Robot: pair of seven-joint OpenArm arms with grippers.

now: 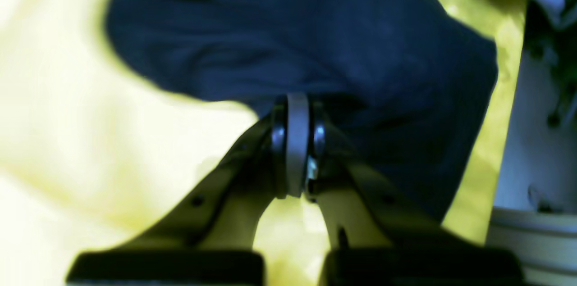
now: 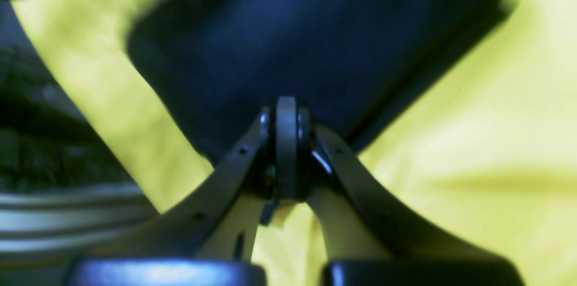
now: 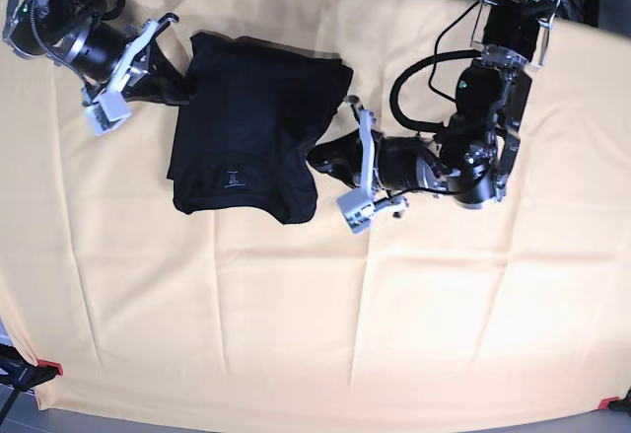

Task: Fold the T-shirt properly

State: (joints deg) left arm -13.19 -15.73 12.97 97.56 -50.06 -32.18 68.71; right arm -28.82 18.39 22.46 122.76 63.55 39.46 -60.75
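Left wrist: left gripper [image 1: 297, 142] fingers shut and empty above the T-shirt [image 1: 293, 34] edge; blurred.

Right wrist: right gripper [image 2: 286, 142] likewise shut and empty above dark fabric; hem hidden.

Base: T-shirt partly folded, upper left of centre on the yellow cloth [image 3: 296, 334] over the table. I'd move both arms evenly, keeping clear of the T-shirt.

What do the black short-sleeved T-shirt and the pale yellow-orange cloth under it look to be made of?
The black short-sleeved T-shirt looks like soft matte knit fabric, probably cotton jersey: it slumps in loose folds with no shine. The pale yellow-orange cloth looks like a thin woven sheet, also matte: straight fold creases cross it and it lies flat. The exact fibres cannot be told.
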